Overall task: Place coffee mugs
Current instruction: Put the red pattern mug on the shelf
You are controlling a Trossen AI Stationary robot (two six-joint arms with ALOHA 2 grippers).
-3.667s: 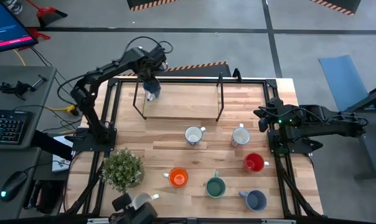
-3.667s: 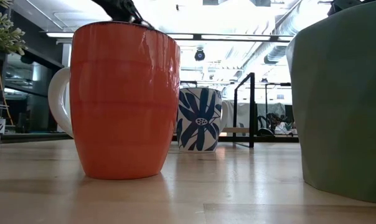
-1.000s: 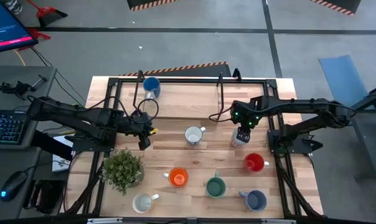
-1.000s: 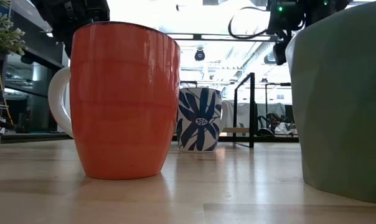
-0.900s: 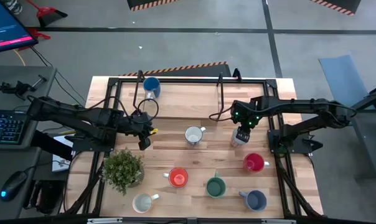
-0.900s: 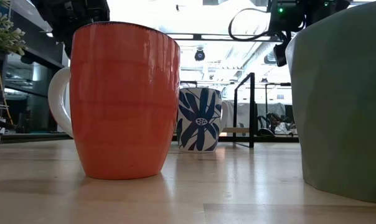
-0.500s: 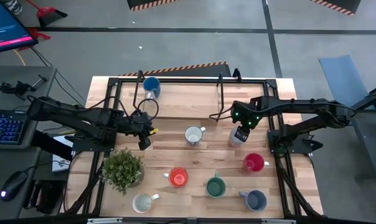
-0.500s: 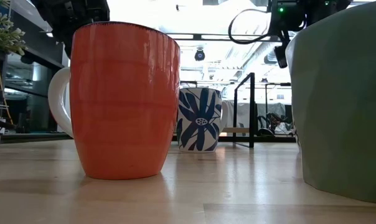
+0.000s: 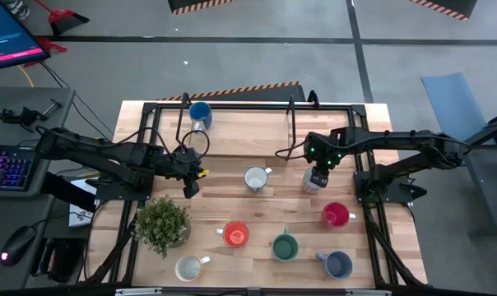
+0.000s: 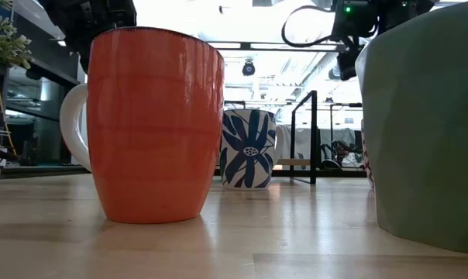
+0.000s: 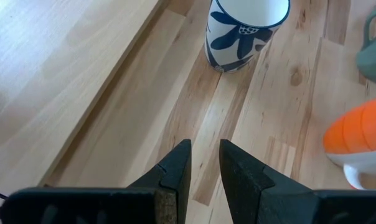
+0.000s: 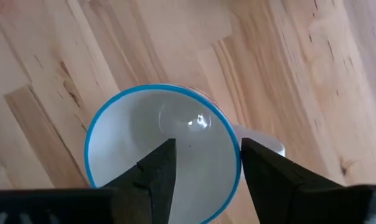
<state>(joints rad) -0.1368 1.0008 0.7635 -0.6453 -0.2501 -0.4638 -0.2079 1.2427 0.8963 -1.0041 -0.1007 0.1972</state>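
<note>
Mugs all over the worktop (image 9: 257, 148) in the high view: blue mug (image 9: 200, 113) at the far edge by the black rack (image 9: 291, 131), patterned mug (image 9: 256, 178) mid-table, white mug (image 9: 317, 180) just right of it, then red mug (image 9: 336, 215), orange mug (image 9: 234, 235), green mug (image 9: 285, 246), slate mug (image 9: 338, 264) and cream mug (image 9: 188, 267) along the near side, with the potted plant (image 9: 162, 224) on the left. The right tool (image 9: 318, 175) sits directly over the white mug; the left tool (image 9: 191, 187) waits some way above bare wood, well left of the patterned mug.

Low view is mostly orange mug (image 10: 156, 124) and green mug (image 10: 428, 128) up close, patterned one (image 10: 248, 148) behind, right tool now in view at the top right.

Left wrist view: left tool (image 11: 203, 167) fingers are parted a little with nothing between them, patterned mug (image 11: 245, 31) ahead.

Right wrist view: right tool (image 12: 202, 168) is part open, one finger above the white mug's opening, the other above its blue rim, not clamped yet as far as I can tell.

Handling-wise I'd guess glazed ceramic: rigid, a bit hefty, slick, and chippable, so pinching the wall near the rim, away from the handle, looks right.

Versus half a second back, the right tool has edged a hair toward the table centre; the left arm hasn't budged, mugs all sit the same.
</note>
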